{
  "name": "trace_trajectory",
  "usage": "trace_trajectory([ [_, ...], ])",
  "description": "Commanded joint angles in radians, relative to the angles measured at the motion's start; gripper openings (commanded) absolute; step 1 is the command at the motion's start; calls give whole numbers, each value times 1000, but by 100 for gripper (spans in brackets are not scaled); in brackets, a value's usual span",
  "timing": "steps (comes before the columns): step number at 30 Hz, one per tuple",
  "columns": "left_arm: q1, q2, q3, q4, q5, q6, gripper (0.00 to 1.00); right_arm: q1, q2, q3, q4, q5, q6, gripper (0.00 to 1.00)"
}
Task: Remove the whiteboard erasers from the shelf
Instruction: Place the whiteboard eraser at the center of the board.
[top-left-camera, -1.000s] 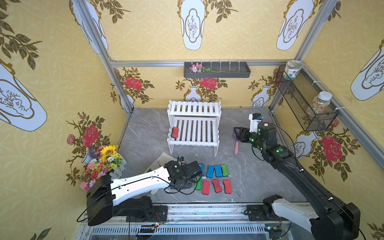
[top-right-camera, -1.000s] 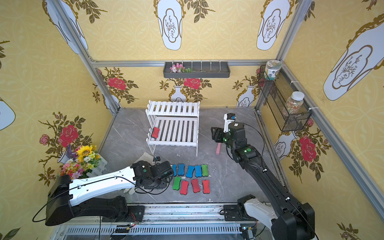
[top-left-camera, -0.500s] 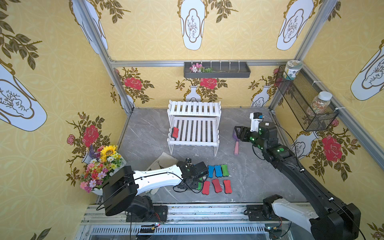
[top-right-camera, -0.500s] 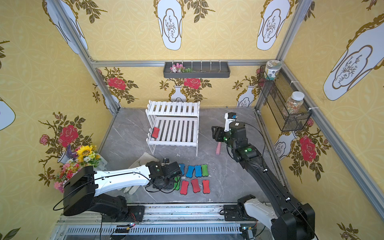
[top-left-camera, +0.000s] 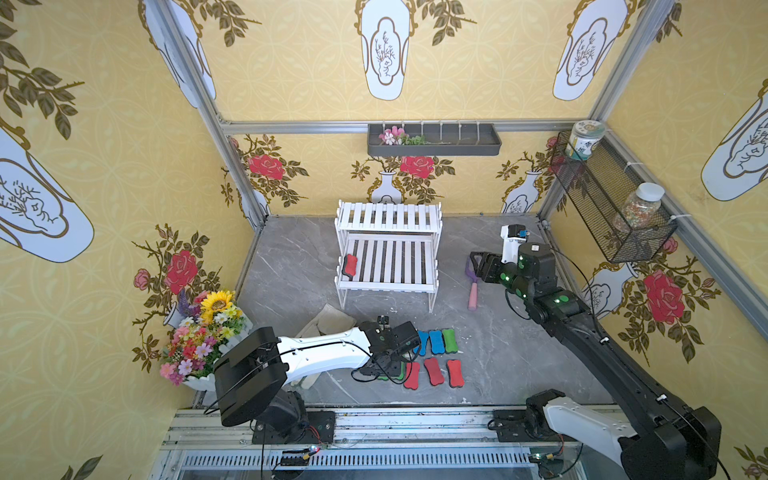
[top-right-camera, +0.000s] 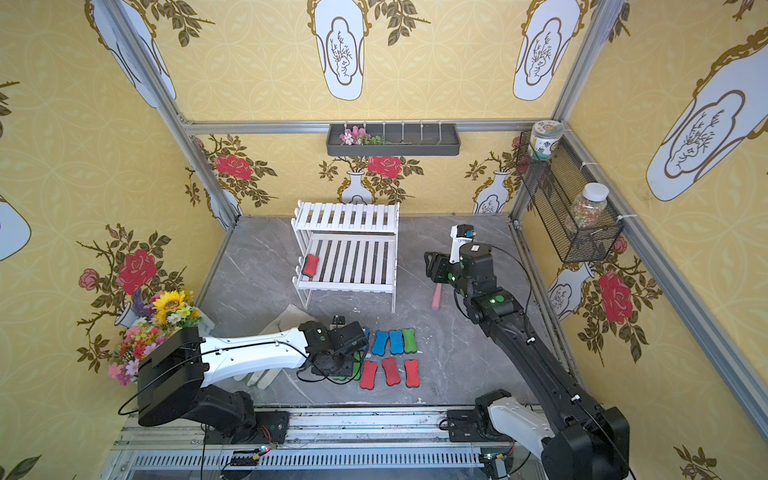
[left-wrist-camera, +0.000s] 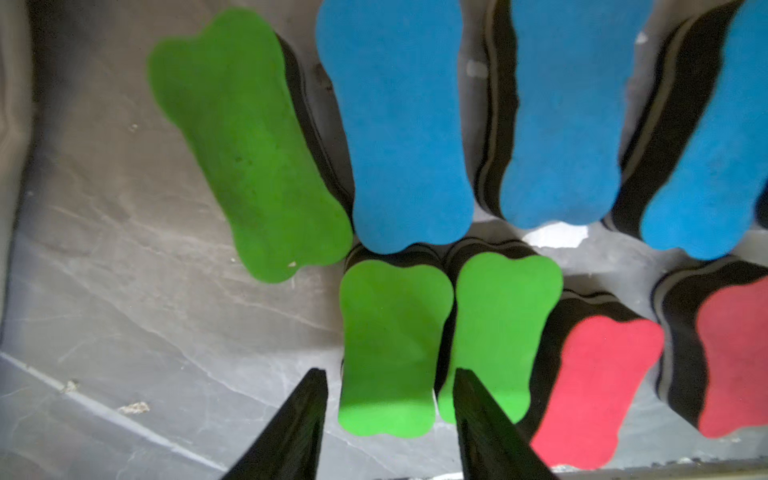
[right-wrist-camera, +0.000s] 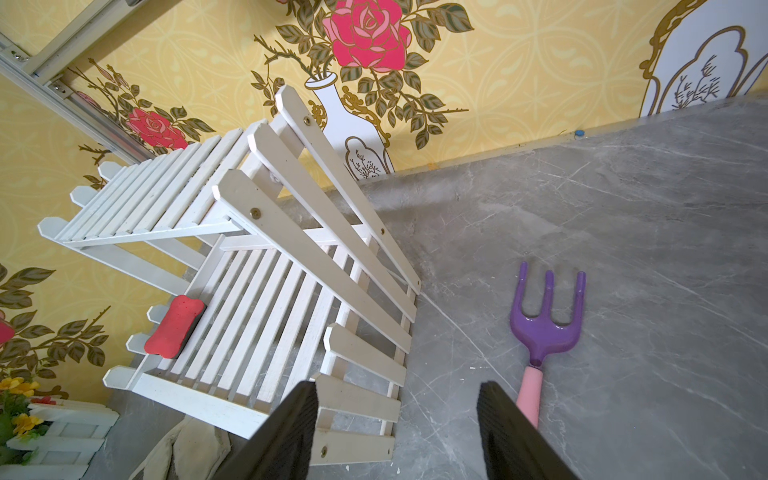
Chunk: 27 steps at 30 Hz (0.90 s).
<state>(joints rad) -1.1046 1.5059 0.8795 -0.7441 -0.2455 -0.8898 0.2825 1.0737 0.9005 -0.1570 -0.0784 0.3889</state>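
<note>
Yellow floral walls box in a grey marble counter (top-left-camera: 519, 357). The white shelf (top-left-camera: 386, 286) stands mid-frame in both top views, with one red eraser (top-left-camera: 349, 265) lying at the left end of its lower tier. Lower in the frame, two rows of erasers (top-left-camera: 436, 341) lie on the counter: blue, green and red. The left pincer (left-wrist-camera: 387, 372) is down at the rows' left end, its jaws parted astride a green eraser (left-wrist-camera: 390, 332) that rests on the counter, with a gap on one side. The right pincer (right-wrist-camera: 397, 386) hangs right of the shelf near a purple fork (right-wrist-camera: 544, 328), jaws wide, holding nothing.
</note>
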Motion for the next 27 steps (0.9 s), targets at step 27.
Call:
trace_trajectory([
  [27,564,-191,301,127,-15,446,84,109,33,-22,-34,-177,6,70],
])
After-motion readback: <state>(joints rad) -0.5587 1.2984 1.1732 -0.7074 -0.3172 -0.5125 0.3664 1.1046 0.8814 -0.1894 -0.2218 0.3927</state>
